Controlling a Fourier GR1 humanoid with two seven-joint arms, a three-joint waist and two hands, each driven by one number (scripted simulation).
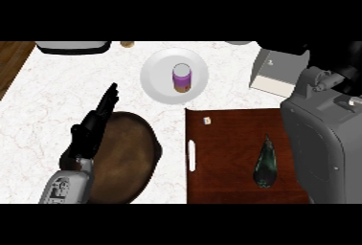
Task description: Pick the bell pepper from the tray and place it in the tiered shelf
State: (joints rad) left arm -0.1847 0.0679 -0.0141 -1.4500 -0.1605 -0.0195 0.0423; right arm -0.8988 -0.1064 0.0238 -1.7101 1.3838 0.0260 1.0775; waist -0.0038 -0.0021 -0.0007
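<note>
The dark red-brown tray (226,182) lies at lower centre-right, with a white handle (192,155) on its left edge. On its right half lies a dark green, tapered vegetable (265,165), the only thing here that could be the bell pepper. A round brown wooden piece (130,153) sits left of the tray. My left hand (88,134) hovers open over that piece's left rim, fingers straight and pointing away. My right forearm (322,148) fills the right edge beside the tray. Black parts of the right hand (350,72) show above it.
A white plate (159,81) behind the tray carries a white-lidded jar (182,76). A white box (272,72), which may be the tiered shelf, stands at the back right, close to my right arm. A light grey appliance (71,46) is at the back left. A small white bit (207,120) lies on the tray's far corner.
</note>
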